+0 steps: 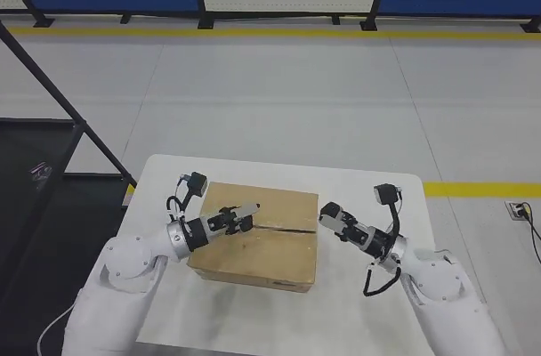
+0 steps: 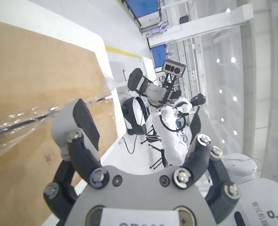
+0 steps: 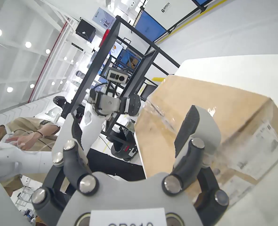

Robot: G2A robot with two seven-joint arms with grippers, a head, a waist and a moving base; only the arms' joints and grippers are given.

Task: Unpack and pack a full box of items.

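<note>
Cardboard box [image 1: 257, 245] on table [image 1: 342, 307] | left jaws apart above it | right jaws apart beside it

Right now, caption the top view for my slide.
Open left gripper over the closed cardboard box, open right gripper beside it, white table.

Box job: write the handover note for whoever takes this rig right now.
Left gripper: open, empty, above the box top near its seam.
Right gripper: open, empty, at the box's edge on its own side; contact unclear.
Box: shut, on the table, clear tape over the seam.
Done: nothing unpacked.
Left: break the tape, open the flaps, unpack, repack.
</note>
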